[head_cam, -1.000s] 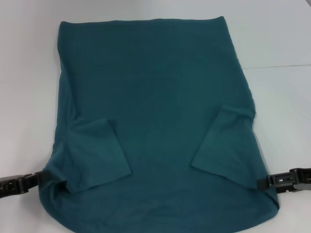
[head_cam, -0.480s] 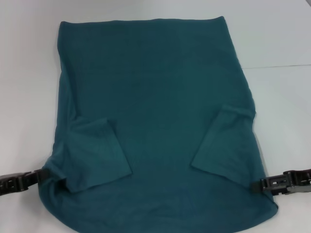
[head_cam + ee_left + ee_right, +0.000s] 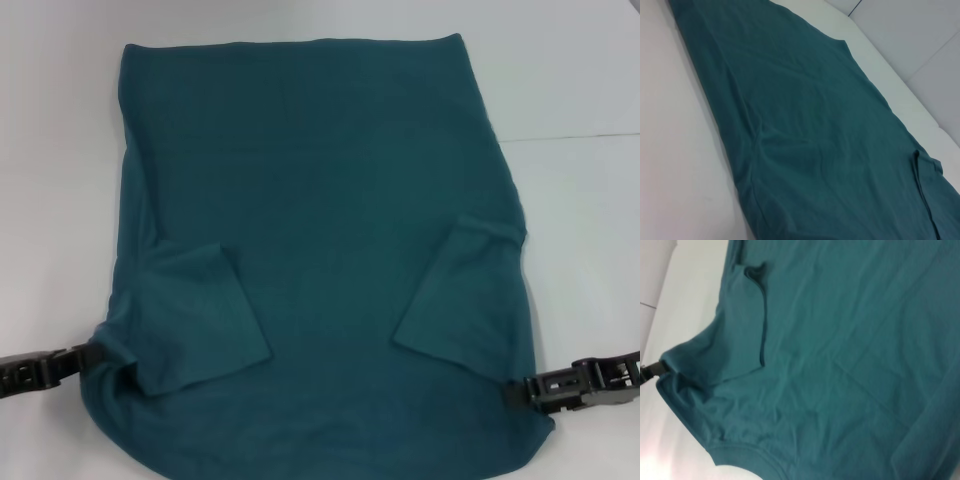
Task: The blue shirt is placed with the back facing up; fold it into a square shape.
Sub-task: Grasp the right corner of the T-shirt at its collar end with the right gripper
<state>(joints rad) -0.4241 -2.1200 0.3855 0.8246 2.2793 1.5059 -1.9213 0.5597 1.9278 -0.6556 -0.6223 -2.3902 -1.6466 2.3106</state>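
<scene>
- Blue shirt [image 3: 320, 250] lies flat, back up, filling centre of head view on white table [image 3: 580, 90]; both sleeves folded inward.
- Left gripper [image 3: 95, 357], lower left, clamped on shirt's edge.
- Right gripper [image 3: 512, 392], lower right, open at the opposite edge.

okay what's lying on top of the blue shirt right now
Only its own two sleeves, folded inward onto the back of the blue shirt. The left gripper and right gripper meet its side edges; only the left one pinches it. The front is face down, unseen.
</scene>
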